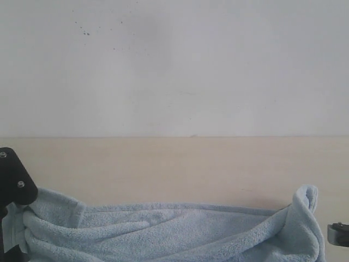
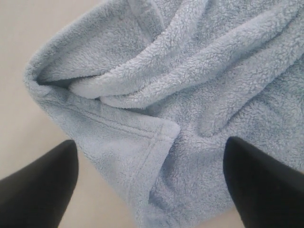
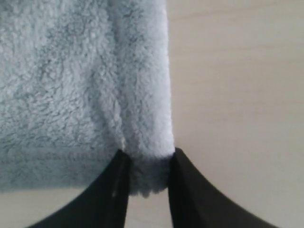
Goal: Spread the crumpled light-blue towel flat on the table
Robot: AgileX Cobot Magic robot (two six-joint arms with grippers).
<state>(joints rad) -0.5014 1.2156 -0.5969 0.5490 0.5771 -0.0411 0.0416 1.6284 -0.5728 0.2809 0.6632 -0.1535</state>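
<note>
The light-blue towel (image 1: 163, 232) lies rumpled along the near edge of the beige table (image 1: 174, 169), with a raised peak at its right end. In the left wrist view the towel (image 2: 190, 85) shows folds and a hemmed corner, and my left gripper (image 2: 149, 185) hangs open above that corner, its black fingers (image 2: 38, 190) wide apart and holding nothing. Part of the left arm (image 1: 13, 180) shows at the left edge of the exterior view. My right gripper (image 3: 148, 171) is shut on a bunched edge of the towel (image 3: 71, 85). No white tag is visible.
A plain white wall (image 1: 174, 65) rises behind the table. Bare tabletop stretches beyond the towel towards the wall. A small grey part of the right arm (image 1: 338, 233) peeks in at the right edge.
</note>
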